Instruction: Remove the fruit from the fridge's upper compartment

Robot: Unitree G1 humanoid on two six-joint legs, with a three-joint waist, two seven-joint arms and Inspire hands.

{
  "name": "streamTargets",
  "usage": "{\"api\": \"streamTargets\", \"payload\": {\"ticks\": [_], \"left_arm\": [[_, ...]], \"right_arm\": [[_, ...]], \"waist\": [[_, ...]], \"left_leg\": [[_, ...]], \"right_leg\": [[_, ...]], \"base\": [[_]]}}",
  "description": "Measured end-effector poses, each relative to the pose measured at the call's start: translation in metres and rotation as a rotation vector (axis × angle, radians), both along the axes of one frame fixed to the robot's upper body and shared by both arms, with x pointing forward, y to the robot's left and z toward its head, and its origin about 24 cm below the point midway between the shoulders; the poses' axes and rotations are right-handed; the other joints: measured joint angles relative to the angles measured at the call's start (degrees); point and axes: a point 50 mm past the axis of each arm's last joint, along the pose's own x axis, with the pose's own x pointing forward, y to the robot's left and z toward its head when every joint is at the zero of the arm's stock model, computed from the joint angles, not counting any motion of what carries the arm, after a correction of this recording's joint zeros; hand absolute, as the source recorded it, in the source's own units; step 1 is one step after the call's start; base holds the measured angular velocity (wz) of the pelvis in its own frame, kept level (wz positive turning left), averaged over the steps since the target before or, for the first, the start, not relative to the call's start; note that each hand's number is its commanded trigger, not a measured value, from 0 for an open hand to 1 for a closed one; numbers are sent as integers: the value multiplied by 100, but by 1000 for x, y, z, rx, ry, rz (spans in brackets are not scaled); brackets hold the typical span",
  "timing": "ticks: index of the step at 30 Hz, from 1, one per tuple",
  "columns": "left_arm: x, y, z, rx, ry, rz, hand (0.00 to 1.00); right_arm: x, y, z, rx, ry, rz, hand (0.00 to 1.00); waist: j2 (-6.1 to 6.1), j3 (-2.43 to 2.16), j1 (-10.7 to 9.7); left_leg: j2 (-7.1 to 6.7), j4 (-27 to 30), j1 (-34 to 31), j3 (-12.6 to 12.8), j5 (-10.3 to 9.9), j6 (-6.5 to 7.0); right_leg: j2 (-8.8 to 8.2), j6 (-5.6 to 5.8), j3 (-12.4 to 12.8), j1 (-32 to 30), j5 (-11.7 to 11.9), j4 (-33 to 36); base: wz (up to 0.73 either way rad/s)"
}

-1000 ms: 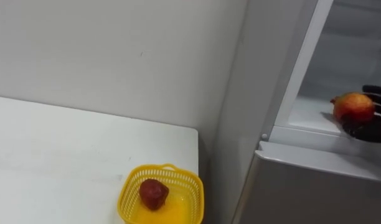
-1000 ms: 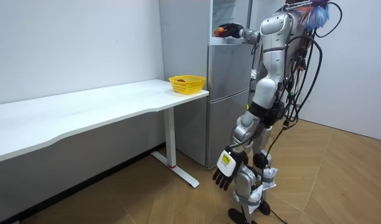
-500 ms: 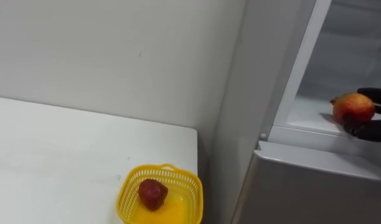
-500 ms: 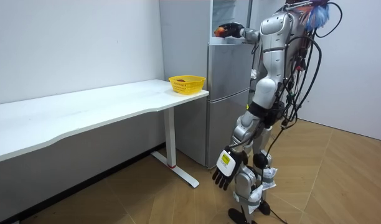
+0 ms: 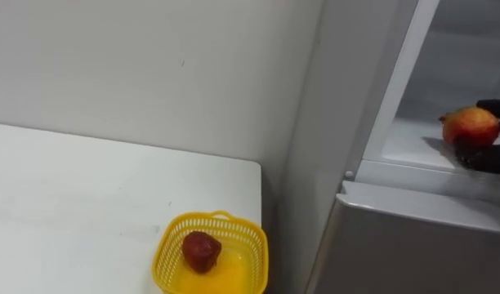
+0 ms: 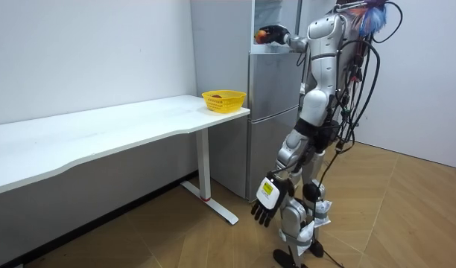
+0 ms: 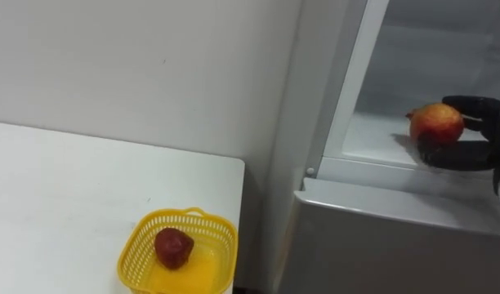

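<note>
Plain white room with a wood floor and a grey fridge (image 7: 381,237) standing against the wall. The robot stands right in front of it with its right arm raised into the fridge's open upper compartment.

The right hand (image 7: 466,155) is curled around the fruit (image 7: 436,122), a red-and-yellow round one. Fingers wrap over its far side and the thumb part sits underneath, so it's properly clasped, not just touched. The fruit is inside the upper fridge, just over the white shelf (image 7: 372,143) and near the front edge. Whether it's clear of the shelf or resting on it is hard to tell.

Compared with a second ago, the fruit sits a touch higher and the grip looks tighter around it. In the room view the torso has drawn in a bit closer to the fridge. That reads like the grab is done and the lift-out is just starting. The fruit hasn't crossed the fridge's front lip yet, so the retrieve is maybe halfway.

The left hand (image 6: 264,207) hangs low in front of the fridge's lower door, fingers loose and spread, holding nothing.

Beside the fridge, the white counter (image 7: 70,204) ends just short of the fridge's side wall. The yellow basket (image 7: 123,257) sits on the counter corner nearest the fridge, with a dark red fruit (image 7: 174,247) already in it. That's probably the drop spot.
</note>
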Motion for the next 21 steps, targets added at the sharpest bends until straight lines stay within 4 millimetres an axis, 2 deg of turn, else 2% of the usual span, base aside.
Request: {"api": "streamTargets", "payload": {"ticks": [4,6,8,13,15,18,21], "left_arm": [[2,-3,-1,8,-7,-5,0],[5,-5,-2,4,-18,-4,0],[7,-9,-3,6,-26,-1,0],[5,-15,-6,-7,-17,-14,0],[4,-15,-6,3,-18,-14,0],[7,-16,-6,6,-28,-13,0],[9,-16,-6,7,-34,-18,0]], "right_arm": [[-4,26,4,-61,-75,34,100],[-10,44,5,-94,-129,61,100],[-17,54,5,-93,-165,80,100],[-38,78,4,-123,-254,99,100],[-42,83,5,-103,-291,90,100],[-48,83,14,-82,-361,44,100],[-58,81,27,-88,-459,-16,100]], "waist": [[129,-34,-45],[220,-77,-64],[285,-97,21],[321,-78,-32],[313,-73,-152],[338,-53,-198],[340,-57,-226]], "left_leg": [[5,14,-14,33,-4,-5],[9,9,-5,69,-5,-4],[26,-23,37,148,-4,-4],[26,-105,100,230,-2,-1],[18,-84,99,233,-2,0],[18,-81,95,242,-1,2],[23,-95,88,275,0,2]], "right_leg": [[2,0,5,-4,0,1],[-1,0,13,-12,0,16],[4,0,107,-56,-1,91],[4,1,172,-43,-1,95],[0,2,193,-26,-1,87],[1,4,229,-53,-2,73],[20,4,282,-75,-2,75]], "base": [[0],[-2],[-18],[-11],[0],[-6],[-5]]}}
